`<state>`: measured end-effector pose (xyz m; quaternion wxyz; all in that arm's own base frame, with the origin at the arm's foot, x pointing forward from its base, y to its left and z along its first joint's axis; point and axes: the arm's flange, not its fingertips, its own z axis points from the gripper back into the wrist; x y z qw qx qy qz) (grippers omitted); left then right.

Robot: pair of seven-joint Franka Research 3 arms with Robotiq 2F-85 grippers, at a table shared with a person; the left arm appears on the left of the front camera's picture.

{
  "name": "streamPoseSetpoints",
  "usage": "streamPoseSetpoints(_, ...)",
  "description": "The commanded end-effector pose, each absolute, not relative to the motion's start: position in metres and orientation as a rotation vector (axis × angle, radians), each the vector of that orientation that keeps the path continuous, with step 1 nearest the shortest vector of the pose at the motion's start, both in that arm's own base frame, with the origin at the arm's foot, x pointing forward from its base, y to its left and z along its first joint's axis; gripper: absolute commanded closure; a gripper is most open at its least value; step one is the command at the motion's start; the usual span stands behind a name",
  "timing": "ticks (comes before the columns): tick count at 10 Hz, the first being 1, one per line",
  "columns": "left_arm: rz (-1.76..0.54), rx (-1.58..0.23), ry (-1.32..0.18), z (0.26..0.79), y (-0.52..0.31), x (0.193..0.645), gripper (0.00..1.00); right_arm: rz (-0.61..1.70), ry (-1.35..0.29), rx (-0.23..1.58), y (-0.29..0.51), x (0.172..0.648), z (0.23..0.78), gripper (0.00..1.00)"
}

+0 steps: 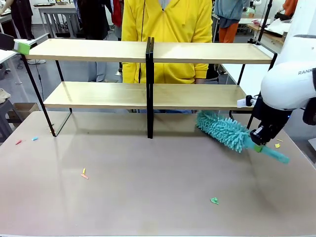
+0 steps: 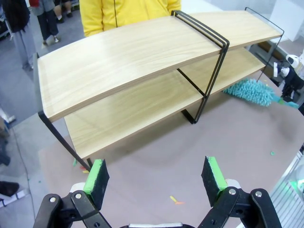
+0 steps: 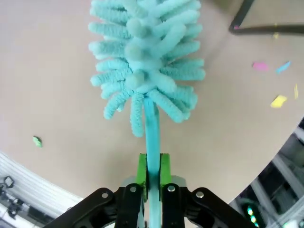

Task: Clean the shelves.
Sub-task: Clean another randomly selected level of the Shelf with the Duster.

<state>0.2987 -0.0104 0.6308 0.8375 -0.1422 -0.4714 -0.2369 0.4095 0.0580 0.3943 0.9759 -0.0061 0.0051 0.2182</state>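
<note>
Front view | arm print "RANK" | right gripper [image 1: 256,143] jaws clamp duster [image 1: 223,130] | left gripper [image 2: 156,176] jaws wide, empty

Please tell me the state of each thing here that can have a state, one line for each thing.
Left gripper: jaws open, empty, hovering near the rack's end.
Right gripper: jaws shut on the duster handle.
Teal duster: held, head under the lower board.
Shelves: upright, both boards bare.
Paper scraps: scattered on the table.
</note>
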Motion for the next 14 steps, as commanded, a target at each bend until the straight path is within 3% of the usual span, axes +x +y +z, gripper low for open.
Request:
streamPoseSetpoints(1,-0.502,-0.301,-1.0,0.631,-0.01,0.298,0.0,0.342,0.094,-0.046,0.068,0.385,0.405,0.88)
streamPoseSetpoints(3,-0.502,-0.301,-1.0,0.631,-0.01,0.298,0.0,0.35,0.0,-0.022,0.072,0.36,0.422,0.88)
streamPoseSetpoints(4,-0.502,-0.301,-1.0,0.631,-0.01,0.298,0.0,0.352,0.073,-0.028,0.069,0.389,0.399,0.88)
streamPoseSetpoints(8,-0.502,-0.301,-1.0,0.631,-0.01,0.298,0.0,0.344,0.077,-0.029,0.07,0.378,0.4,0.88)
streamPoseSetpoints(14,-0.502,-0.301,-1.0,0.631,-0.01,0.298,0.0,-0.081,0.061,-0.07,0.111,0.377,0.393,0.88)
